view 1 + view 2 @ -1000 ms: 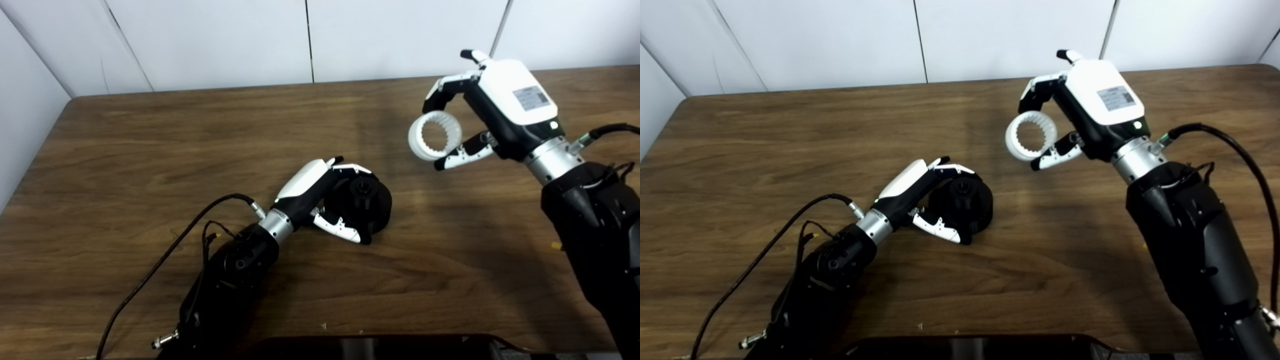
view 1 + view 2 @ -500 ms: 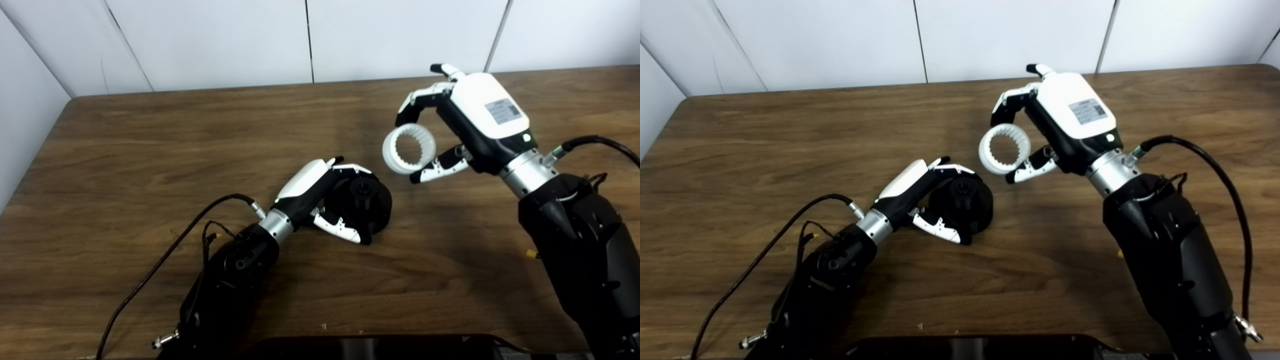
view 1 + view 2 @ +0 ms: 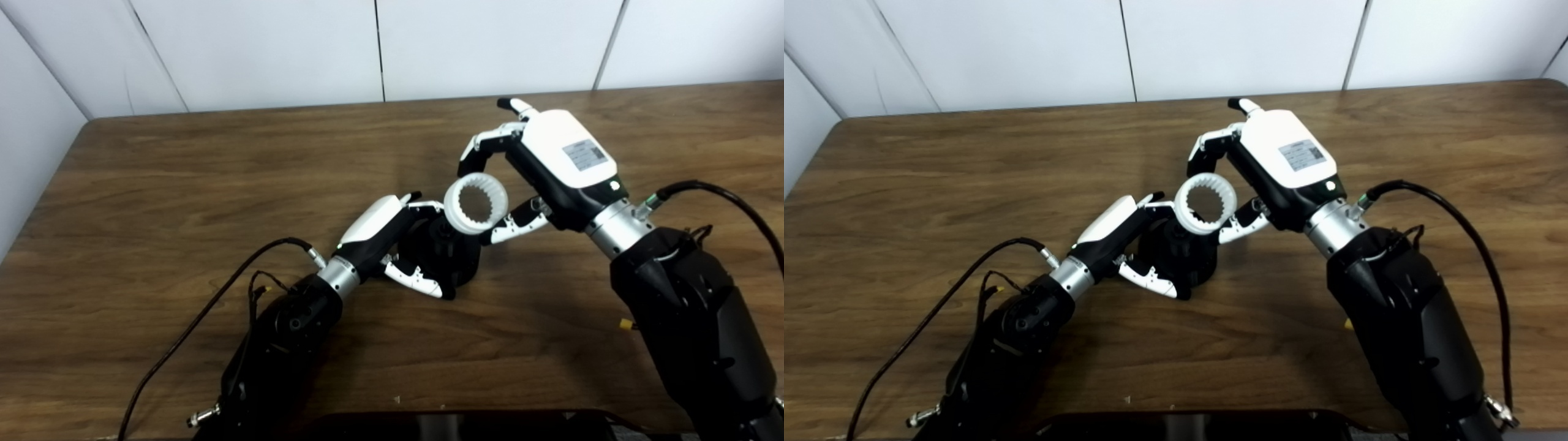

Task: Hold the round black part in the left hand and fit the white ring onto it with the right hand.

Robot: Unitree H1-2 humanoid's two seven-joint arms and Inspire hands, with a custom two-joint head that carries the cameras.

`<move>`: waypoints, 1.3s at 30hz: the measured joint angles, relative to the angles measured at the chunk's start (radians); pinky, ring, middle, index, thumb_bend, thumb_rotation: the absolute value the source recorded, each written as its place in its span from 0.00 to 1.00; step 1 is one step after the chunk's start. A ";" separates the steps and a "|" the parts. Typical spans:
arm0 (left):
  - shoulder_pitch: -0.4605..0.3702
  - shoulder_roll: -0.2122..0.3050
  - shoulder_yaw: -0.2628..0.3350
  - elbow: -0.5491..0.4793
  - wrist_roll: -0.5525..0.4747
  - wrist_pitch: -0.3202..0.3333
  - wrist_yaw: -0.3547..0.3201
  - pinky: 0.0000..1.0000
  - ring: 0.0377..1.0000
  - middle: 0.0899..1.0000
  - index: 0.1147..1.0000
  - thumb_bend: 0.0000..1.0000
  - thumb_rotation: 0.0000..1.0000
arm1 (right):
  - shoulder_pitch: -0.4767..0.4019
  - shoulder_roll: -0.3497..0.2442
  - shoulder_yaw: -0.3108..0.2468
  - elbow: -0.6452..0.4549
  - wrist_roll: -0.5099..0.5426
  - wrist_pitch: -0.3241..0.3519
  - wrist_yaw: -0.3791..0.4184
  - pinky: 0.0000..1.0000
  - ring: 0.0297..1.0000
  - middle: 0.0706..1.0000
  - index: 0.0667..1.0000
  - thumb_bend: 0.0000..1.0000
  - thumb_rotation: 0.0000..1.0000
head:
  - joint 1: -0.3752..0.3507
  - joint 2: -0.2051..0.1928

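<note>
The round black part (image 3: 450, 260) rests on the wooden table near its middle, tilted on edge with a hub on its face. My left hand (image 3: 392, 242) is shut on it, fingers over the top and thumb under its front. The white ring (image 3: 476, 203), toothed on the inside, hangs just above the part's upper right rim and overlaps it in both eye views. My right hand (image 3: 545, 168) is shut on the ring, fingers over its top and thumb below. Whether the ring touches the black part I cannot tell.
The wooden table (image 3: 184, 184) runs to white wall panels at the back and left. A black cable (image 3: 208, 306) trails from my left forearm across the table. A dark object (image 3: 465, 425) lies along the bottom edge.
My right hand has carried the white ring down and to the left, from well right of the black part to just above it. The left hand and the black part have stayed still.
</note>
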 measured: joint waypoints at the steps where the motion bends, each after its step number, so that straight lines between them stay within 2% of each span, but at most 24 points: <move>1: 0.000 0.000 0.000 -0.001 0.000 0.003 0.000 1.00 0.81 0.69 0.66 0.94 0.25 | 0.001 0.001 0.004 0.000 -0.004 0.000 0.001 0.91 0.62 0.42 0.50 0.52 0.02 | 0.000 0.000; 8: -0.001 -0.001 0.000 -0.004 -0.001 0.010 0.000 1.00 0.81 0.68 0.66 0.94 0.24 | 0.013 0.019 0.029 0.006 -0.019 -0.002 0.001 0.93 0.63 0.41 0.50 0.52 0.02 | 0.002 0.003; 16: -0.002 -0.001 0.000 -0.003 -0.005 0.009 -0.001 1.00 0.81 0.65 0.65 0.94 0.25 | 0.016 0.038 0.037 0.014 -0.021 -0.002 0.001 0.91 0.63 0.42 0.50 0.52 0.01 | 0.006 0.003; 27: -0.005 -0.001 0.001 -0.012 -0.017 0.031 -0.015 1.00 0.81 0.69 0.67 0.95 0.24 | 0.016 0.055 0.057 0.046 -0.042 -0.001 0.002 0.90 0.64 0.42 0.50 0.52 0.01 | 0.008 0.006; 39: -0.005 -0.002 -0.008 -0.037 0.003 0.067 -0.012 1.00 0.80 0.75 0.70 0.96 0.26 | -0.029 0.061 0.073 0.145 -0.065 -0.003 -0.004 0.89 0.64 0.41 0.50 0.52 0.01 | 0.012 0.011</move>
